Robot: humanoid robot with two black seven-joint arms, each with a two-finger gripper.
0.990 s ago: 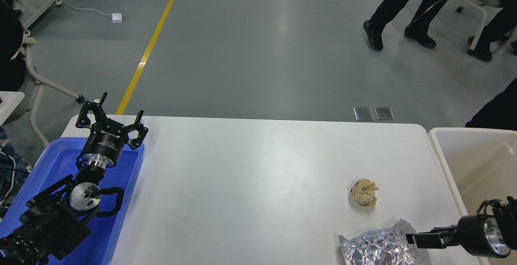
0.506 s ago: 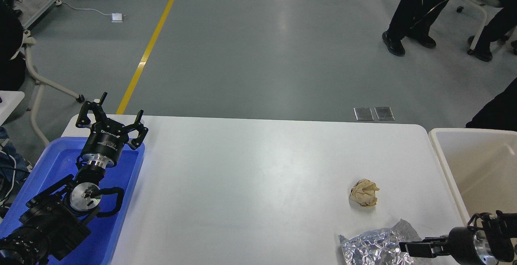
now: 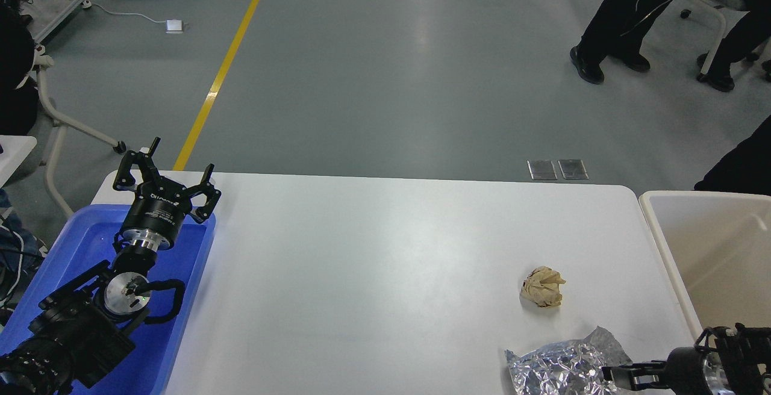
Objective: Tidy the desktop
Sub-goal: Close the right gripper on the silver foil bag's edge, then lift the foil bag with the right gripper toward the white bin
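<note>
The white desktop [image 3: 385, 244] carries a crumpled beige paper ball [image 3: 543, 286] at the right and a crinkled silver foil bag [image 3: 563, 371] at the front right edge. My left gripper [image 3: 170, 169] is open and empty, held above the far end of the blue tray [image 3: 84, 232]. My right gripper [image 3: 623, 376] comes in low from the right, its dark tip at the foil bag's right end. Its fingers cannot be told apart, and I cannot tell whether it touches the bag.
A beige-white bin [image 3: 717, 244] stands off the desktop's right edge. The blue tray sits at the left edge under my left arm. People's legs [image 3: 608, 27] and a chair are on the floor at the far right. A yellow floor line [image 3: 223, 70] runs at the left.
My right gripper has sunk lower and drawn slightly left along the foil bag's right end. A person in the background stepped to the right. My left arm has not moved.
</note>
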